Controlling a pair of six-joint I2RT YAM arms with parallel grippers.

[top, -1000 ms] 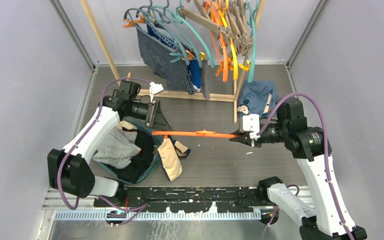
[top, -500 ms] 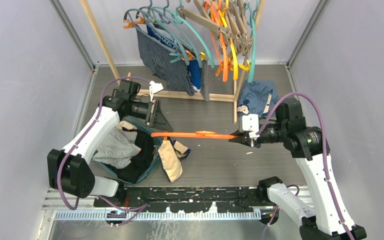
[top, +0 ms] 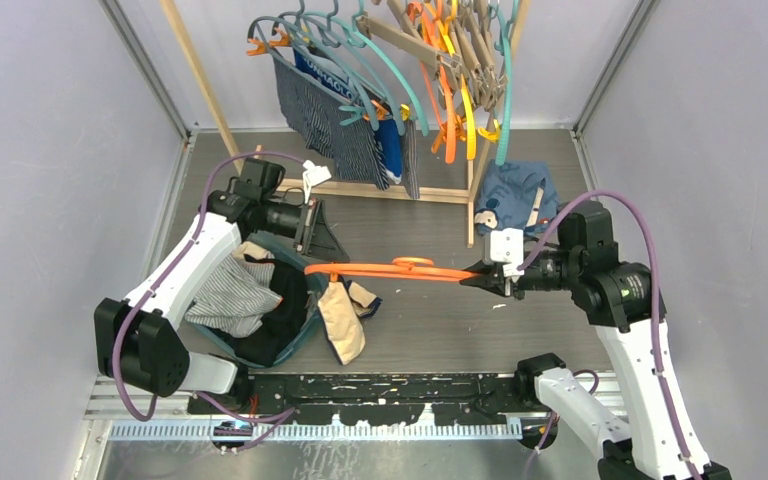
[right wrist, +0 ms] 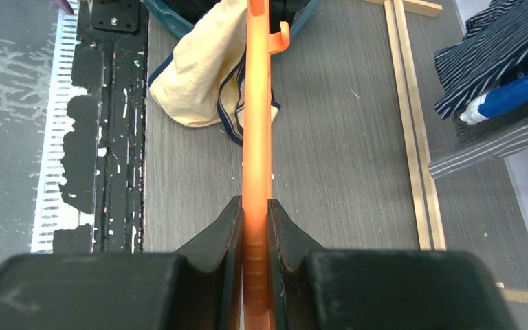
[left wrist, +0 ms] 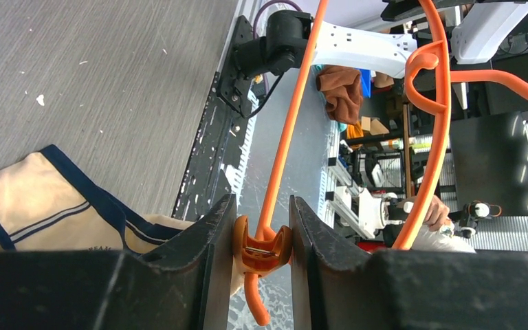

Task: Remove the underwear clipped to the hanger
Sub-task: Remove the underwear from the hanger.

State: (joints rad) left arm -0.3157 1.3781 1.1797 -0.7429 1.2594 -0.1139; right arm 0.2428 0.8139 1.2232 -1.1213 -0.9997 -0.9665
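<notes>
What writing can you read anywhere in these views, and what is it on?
White lettering on the blue waistband of a garment hanging at the back: blurred and partly covered, so not readable.
Small dark print on the beige underwear, left wrist view: too small to read.
Orange hanger: no text seen on it.
</notes>
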